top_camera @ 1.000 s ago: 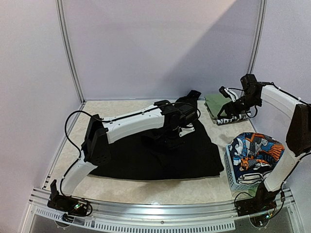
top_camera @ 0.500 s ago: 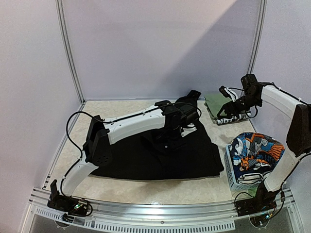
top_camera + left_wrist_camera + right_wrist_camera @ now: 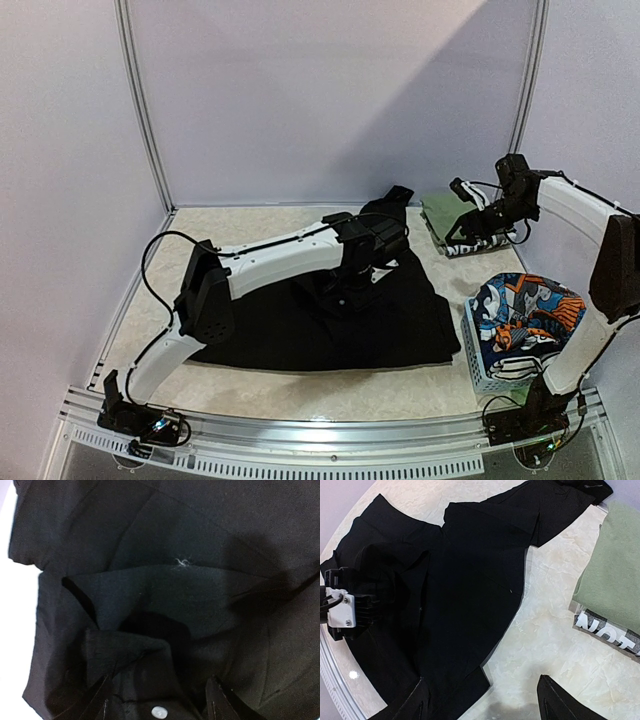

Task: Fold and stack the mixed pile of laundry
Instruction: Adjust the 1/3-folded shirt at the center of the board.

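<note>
Laundry first: the large black garment (image 3: 300,325) lies spread flat on the table (image 3: 240,230) in the middle of the top view. Its long axis runs from 9 o'clock to 3 o'clock, and its longest straight edge is along the near side. One narrow part of it (image 3: 395,200) points away toward 1 o'clock and ends near the folded stack.

Your left gripper (image 3: 350,290) is down on the garment's far half, a little toward 1 o'clock from the cloth's middle. In the left wrist view its fingers (image 3: 101,705) stand wide apart. A rumpled fold of black cloth and a small pale button (image 3: 159,711) lie between them, and you can see nothing pinched.

Your right gripper (image 3: 468,228) hangs at 2 o'clock in the top view, by the near left corner of the stack. In the right wrist view its fingers (image 3: 412,704) are spread wide, with a corner of the black garment and bare table between them.

The stack itself is a folded olive-green cloth (image 3: 445,210) resting on a black-and-white printed piece (image 3: 470,247), whose lettered edge shows on the near side.

At 4 o'clock, beside the right arm's base, the orange-blue-white cartoon-print garment (image 3: 525,310) sits heaped in the pale blue lattice basket (image 3: 485,368), well apart from the black garment.
</note>
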Tool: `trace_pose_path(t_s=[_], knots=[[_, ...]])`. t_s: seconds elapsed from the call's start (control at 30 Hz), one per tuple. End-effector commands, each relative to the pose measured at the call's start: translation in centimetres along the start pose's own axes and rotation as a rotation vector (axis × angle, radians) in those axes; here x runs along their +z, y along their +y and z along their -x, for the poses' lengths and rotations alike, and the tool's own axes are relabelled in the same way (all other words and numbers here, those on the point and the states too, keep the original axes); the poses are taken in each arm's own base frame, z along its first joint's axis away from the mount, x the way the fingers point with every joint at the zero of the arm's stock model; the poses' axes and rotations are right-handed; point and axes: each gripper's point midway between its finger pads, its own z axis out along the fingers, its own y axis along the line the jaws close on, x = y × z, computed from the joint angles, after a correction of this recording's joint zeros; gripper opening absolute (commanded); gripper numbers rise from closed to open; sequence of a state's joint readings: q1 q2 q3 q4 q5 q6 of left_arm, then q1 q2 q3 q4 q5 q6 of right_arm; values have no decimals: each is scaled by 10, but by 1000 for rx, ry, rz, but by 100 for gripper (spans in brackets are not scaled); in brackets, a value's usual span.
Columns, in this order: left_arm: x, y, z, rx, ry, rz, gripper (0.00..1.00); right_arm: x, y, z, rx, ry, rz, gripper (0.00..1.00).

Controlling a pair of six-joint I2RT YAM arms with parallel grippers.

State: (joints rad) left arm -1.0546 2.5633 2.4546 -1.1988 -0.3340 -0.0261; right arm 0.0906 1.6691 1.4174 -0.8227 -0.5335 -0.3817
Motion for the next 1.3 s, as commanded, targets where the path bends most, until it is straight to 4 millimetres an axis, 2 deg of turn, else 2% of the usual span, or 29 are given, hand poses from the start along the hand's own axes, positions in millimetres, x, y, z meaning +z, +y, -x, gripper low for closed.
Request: trace_pose_path(t_s=[0.0,0.07,0.2,0.3,0.33,0.43,0.47,0.53,0.57,0.6,0.73,0.83,0.93,1.03,1.1,1.23,1.27], knots=[[18,-8,-8,-22,41,-14,64,-4,7,0,-9,-9,17,75],[21,-3,-10,-22,49,19,64,-3,7,0,-10,-9,20,75],[25,14,-12,-43,54,106,56,-3,8,-1,-9,-9,23,75],[24,27,-11,-63,41,139,36,-3,8,-1,-8,-8,25,75],[20,31,-8,-71,29,144,26,-3,8,-1,-8,-8,26,75],[6,46,0,-93,-10,156,3,-2,9,-2,-5,-6,31,74],[-2,52,2,-96,-26,163,0,-2,9,-3,-3,-6,32,74],[-24,67,9,-105,-72,186,0,-1,9,-4,-3,-4,36,74],[-29,75,10,-103,-81,200,0,-2,10,-4,-4,-5,38,73],[-42,86,13,-113,-106,214,0,-1,11,-4,-5,-5,42,73],[-75,131,17,-143,-180,267,0,-2,18,-5,-10,-7,81,71],[-93,159,19,-154,-228,304,0,-3,28,-4,-16,-16,132,70],[-107,174,26,-127,-274,328,0,0,41,-6,-27,-13,180,68],[-118,180,37,-83,-322,351,0,14,66,-16,-88,28,220,68],[-123,185,44,-64,-348,370,0,26,91,-27,-143,65,273,67],[-138,207,52,-82,-385,435,0,46,137,-44,-252,136,361,67],[-142,214,52,-94,-387,456,0,51,143,-48,-270,153,366,67]])
